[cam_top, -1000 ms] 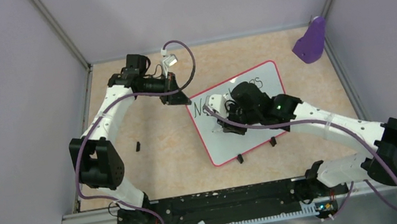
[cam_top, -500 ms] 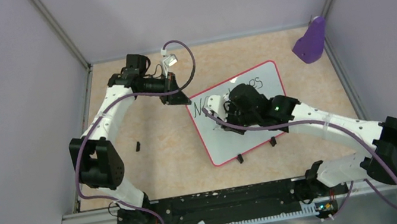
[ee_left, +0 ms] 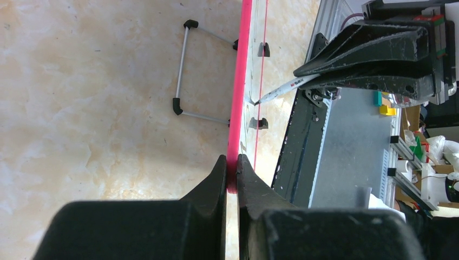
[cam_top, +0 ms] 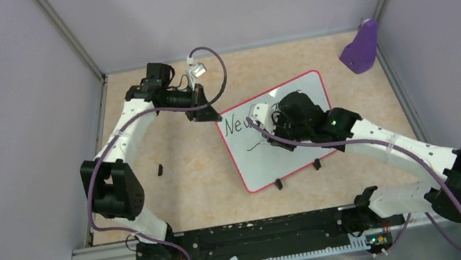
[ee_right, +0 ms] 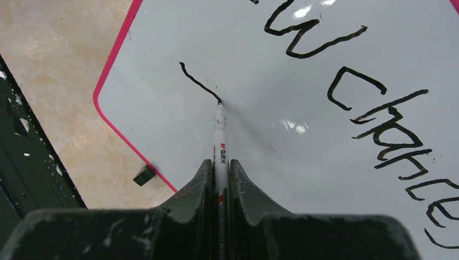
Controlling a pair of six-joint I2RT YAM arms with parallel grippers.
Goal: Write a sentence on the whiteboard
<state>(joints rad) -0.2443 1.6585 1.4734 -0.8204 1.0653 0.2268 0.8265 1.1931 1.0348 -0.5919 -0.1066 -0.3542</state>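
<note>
- Whiteboard [cam_top: 259, 171] is propped up at a tilt on the table [cam_top: 186, 179], skewed, mid-right of the workspace between the two arms. Its clip feet [cam_top: 279, 184] are on the near edge.
- L side: left gripper [ee_left: 231, 162] is pinched tight on the pink rim at the board's far-left corner, pinning it. No shift in that arm vs a sec ago.
- R side: right gripper [ee_right: 219, 168] is clamped on the marker [ee_right: 219, 130], jaws nearly together w/ the barrel between them and the tip touching the board.
- Sentence [ee_right: 379, 111] so far reads "New chances" on line 1 in the right wrist view. Top view shows only "New"; the rest is under the arm.
- Change in the last sec: right arm has slid toward the board's right side. A short slanted stroke [ee_right: 197, 82] now shows under "New", w/ the tip at its end.
- My read: line 2 has only just begun, prob. the 1st letter of the next word. More text is likely to come; can't say how much.
- Next I'd want even tip pressure & a firm left pinch, else the board could skid and bend the line.
- Risk: arm passes over fresh ink on line 1. Can't tell if it clears.
</note>
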